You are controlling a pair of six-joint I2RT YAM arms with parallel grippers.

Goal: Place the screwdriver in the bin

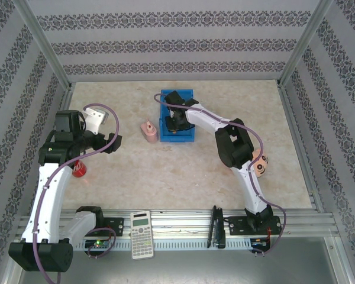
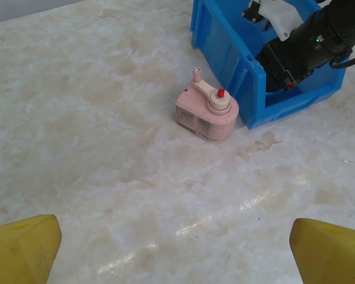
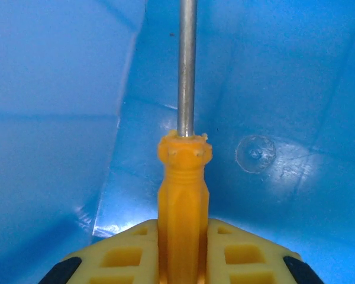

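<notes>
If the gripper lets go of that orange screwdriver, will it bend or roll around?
Probably stiff: the screwdriver has a straight metal shaft and a solid-looking handle. It may roll a little, but the bin walls around it should stop it. Slim, so likely light.

Ornate striped wallpapered walls enclose a glossy beige marbled tabletop.

Nothing printed can be read with any certainty. The calculator lying on the rail at the near edge shows a display and rows of keys, but their markings are too small to make out. A small red can at the worktop's left may carry a label, though it is only a blur. A round moulded mark inside the bin shows no legible characters.
</notes>
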